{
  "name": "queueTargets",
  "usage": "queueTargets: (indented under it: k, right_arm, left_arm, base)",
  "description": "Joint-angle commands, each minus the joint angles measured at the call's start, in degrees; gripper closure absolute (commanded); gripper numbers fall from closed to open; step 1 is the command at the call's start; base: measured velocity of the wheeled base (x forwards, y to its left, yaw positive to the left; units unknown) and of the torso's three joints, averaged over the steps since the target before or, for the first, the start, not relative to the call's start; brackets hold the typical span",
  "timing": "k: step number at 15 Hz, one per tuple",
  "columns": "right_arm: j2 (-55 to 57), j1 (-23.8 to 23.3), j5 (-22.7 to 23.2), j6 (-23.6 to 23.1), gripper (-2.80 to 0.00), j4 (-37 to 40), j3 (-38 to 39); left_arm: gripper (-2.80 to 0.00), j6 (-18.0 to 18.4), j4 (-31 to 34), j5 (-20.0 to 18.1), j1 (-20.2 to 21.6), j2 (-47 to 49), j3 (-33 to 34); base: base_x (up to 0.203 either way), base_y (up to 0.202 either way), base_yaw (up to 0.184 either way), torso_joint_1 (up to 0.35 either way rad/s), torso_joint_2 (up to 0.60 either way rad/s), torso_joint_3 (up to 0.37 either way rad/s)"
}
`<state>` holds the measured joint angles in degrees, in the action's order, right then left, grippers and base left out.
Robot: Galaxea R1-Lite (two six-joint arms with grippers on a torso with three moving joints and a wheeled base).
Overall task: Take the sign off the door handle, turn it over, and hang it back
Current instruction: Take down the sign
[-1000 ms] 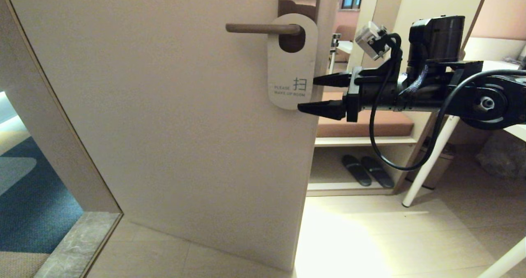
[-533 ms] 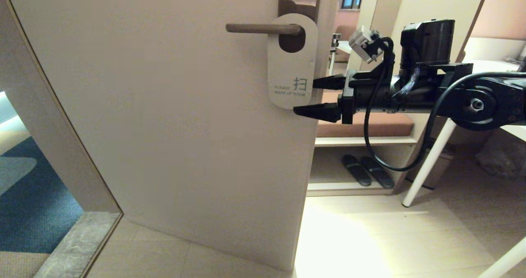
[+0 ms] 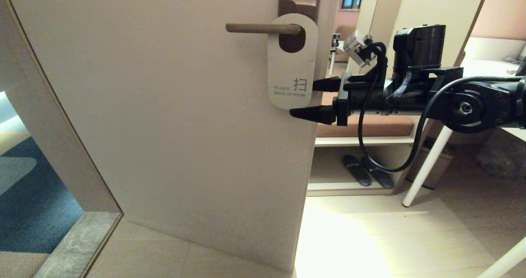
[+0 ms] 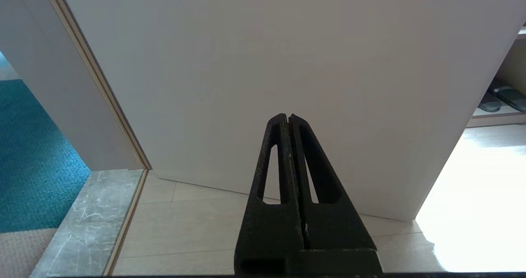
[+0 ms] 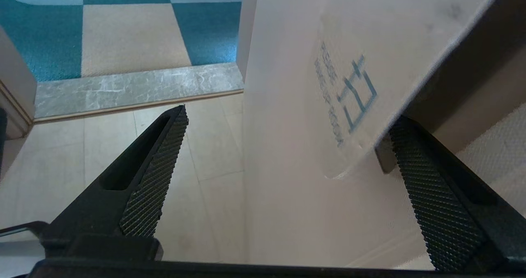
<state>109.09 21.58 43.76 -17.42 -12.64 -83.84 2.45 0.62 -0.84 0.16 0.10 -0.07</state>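
Note:
The sign (image 3: pixel 291 64) hangs by its hole on the bronze door handle (image 3: pixel 263 28), white "Please make up room" side facing out. My right gripper (image 3: pixel 303 98) is open at the sign's lower right corner. One finger is behind the sign's edge and the other is in front, just below its bottom. In the right wrist view the sign's corner (image 5: pixel 370 64) lies between the open fingers (image 5: pixel 156 167), and the gripper (image 5: pixel 287 116) is not closed on it. My left gripper (image 4: pixel 287 116) is shut and empty, low before the door, out of the head view.
The cream door (image 3: pixel 185 126) stands open, with its frame (image 3: pixel 61 118) and a marble threshold (image 3: pixel 78 245) at the left. To the right are a shelf with dark slippers (image 3: pixel 365 170), a cushioned bench (image 3: pixel 370 124) and a white table leg (image 3: pixel 427 163).
My right gripper has moved left and a little down, from beside the sign to where its open fingers straddle the sign's lower right corner. The sign has not moved.

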Motion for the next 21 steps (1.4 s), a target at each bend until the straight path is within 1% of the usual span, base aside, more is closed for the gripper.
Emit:
queueTargets:
  k: [1,5,9,17,20,21]
  right_arm:
    - [0.51,0.59,0.27,-0.16,-2.80,-0.77,-0.19]
    - [1.27,1.72,0.27,-0.07,-2.80,-2.58,-0.97]
    - [1.38,1.98,0.25,0.54,-2.80,-2.74,-1.36]
    - [2.79,1.89,0.18,0.71,-2.80,-2.50,-5.53]
    - [3.14,1.89,0.10,4.59,-2.80,-2.83,-6.77]
    - [3.14,1.89,0.09,5.00,-2.80,-2.83,-6.77]
  left_arm:
    - [0.00,0.01,-0.01,-0.04,0.02,0.08,-0.01]
    - [0.00,-0.01,-0.01,0.03,0.02,0.08,-0.01]
    - [0.00,-0.06,-0.01,0.03,0.02,0.08,-0.01]
    - [0.00,0.01,0.00,-0.04,0.02,0.08,0.06]
    - [0.00,0.01,-0.01,-0.04,0.02,0.08,0.00]
    - [0.00,-0.03,-0.01,-0.04,0.02,0.08,-0.01]
  base:
    - [0.000,0.000,0.000,0.000,0.00,0.000]
    - [0.000,0.000,0.000,0.000,0.00,0.000]
    - [0.000,0.000,0.000,0.000,0.00,0.000]
    - [0.000,0.000,0.000,0.000,0.00,0.000]
    - [0.000,0.000,0.000,0.000,0.00,0.000]
    - [0.000,0.000,0.000,0.000,0.00,0.000]
